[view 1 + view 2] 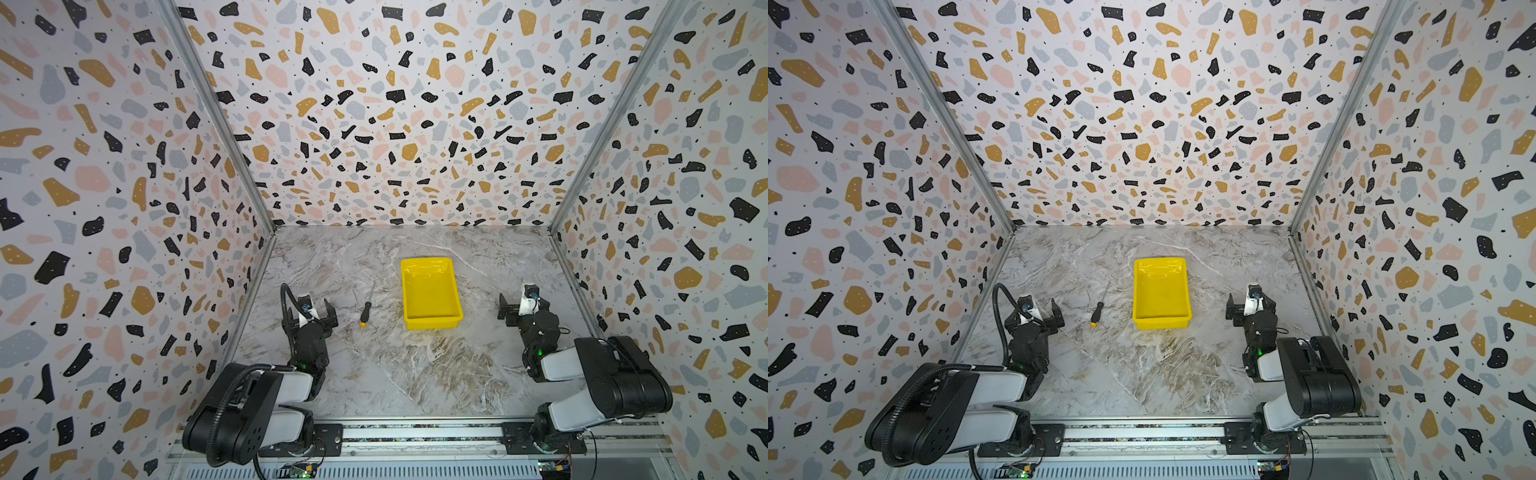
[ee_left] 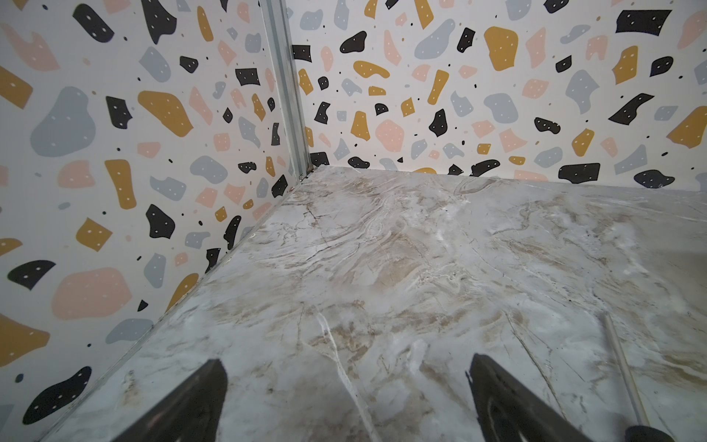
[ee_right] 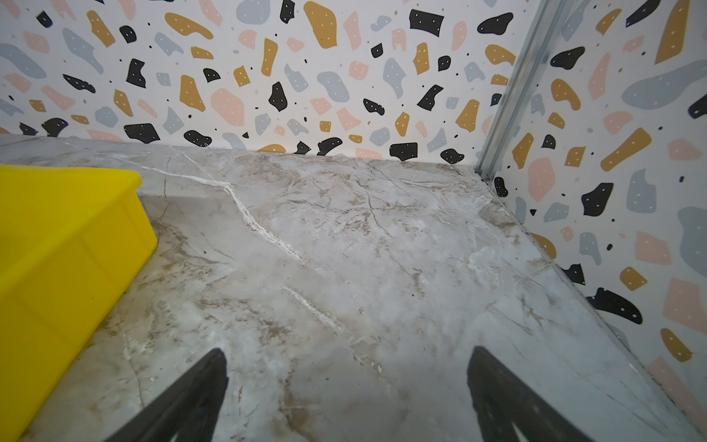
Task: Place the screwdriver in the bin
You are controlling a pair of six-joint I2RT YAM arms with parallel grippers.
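The marbled bench [image 1: 395,374] carries the yellow bin [image 1: 432,323] near its middle. The left tool [image 2: 344,367] and the right tool [image 3: 346,356] sit low on either side, jaws spread wide. The screwdriver [image 1: 365,311] lies flat on the bench between the left tool and the bin, touching neither, its orange butt toward the arms.

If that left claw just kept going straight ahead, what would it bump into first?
Nothing close: the left gripper faces bare marble-patterned tabletop, then probably the speckled wall. The black-handled screwdriver lies aside.
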